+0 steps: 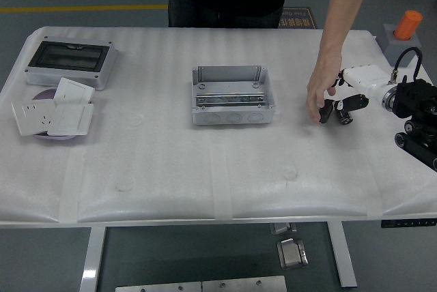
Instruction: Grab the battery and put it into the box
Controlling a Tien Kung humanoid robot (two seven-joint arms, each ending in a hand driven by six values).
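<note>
On the white counter there is one open grey box, standing near the middle with a metal rail inside it. One robot hand, the right one, is over the right part of the counter; its black fingers hang loosely curled, and I cannot tell if they hold something. One person's hand reaches down from the far side and its fingertips are touching, or almost touching, the robot fingers. The battery is perhaps the small dark thing between the two hands, but the view is too poor there to be sure; it is not inside the box. At the left side one grey enclosure with a dark window lies near the far edge. Just in front of it, three white switch and socket plates lie in a pile on one purple disc. At the far right corner one grey block stands with one orange cylinder upright in it.
</note>
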